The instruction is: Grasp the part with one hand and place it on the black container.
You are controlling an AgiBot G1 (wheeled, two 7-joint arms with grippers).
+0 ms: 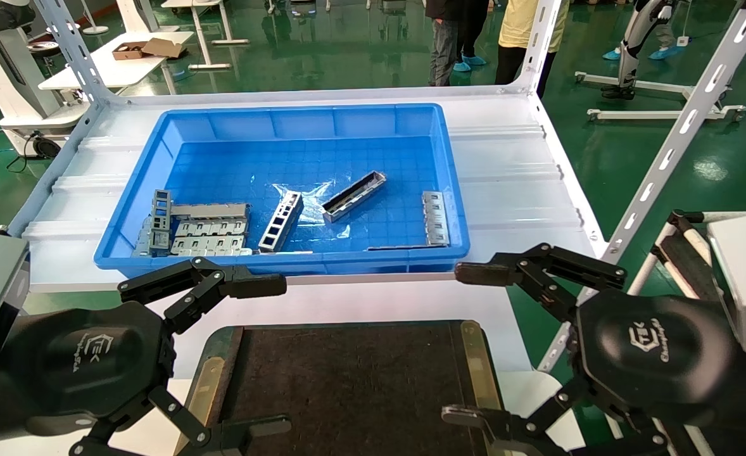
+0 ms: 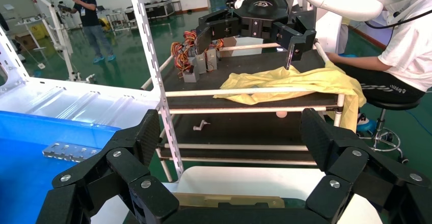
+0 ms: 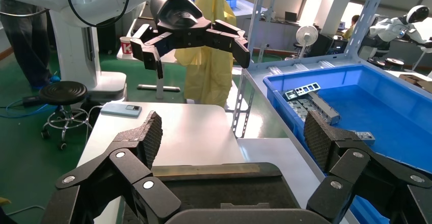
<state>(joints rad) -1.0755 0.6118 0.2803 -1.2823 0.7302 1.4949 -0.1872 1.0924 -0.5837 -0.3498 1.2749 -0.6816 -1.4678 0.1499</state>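
The part (image 1: 354,196), a narrow silver-grey metal channel, lies at an angle on the floor of the blue bin (image 1: 297,120), near its middle. The black container (image 1: 347,380), a flat dark tray with brass strips on two sides, lies on the white table in front of the bin. My left gripper (image 1: 271,354) hovers open and empty over the tray's left edge, well short of the part. Its fingers (image 2: 147,132) stand wide apart in the left wrist view. My right gripper (image 1: 465,345) is open and empty at the tray's right edge.
The bin also holds a ladder-like strip (image 1: 281,221), stacked slotted plates (image 1: 208,234) at its left and another plate (image 1: 436,217) at its right. Slanted white rack posts (image 1: 664,152) flank the shelf. A side cart with yellow cloth (image 2: 285,81) stands beyond the right arm.
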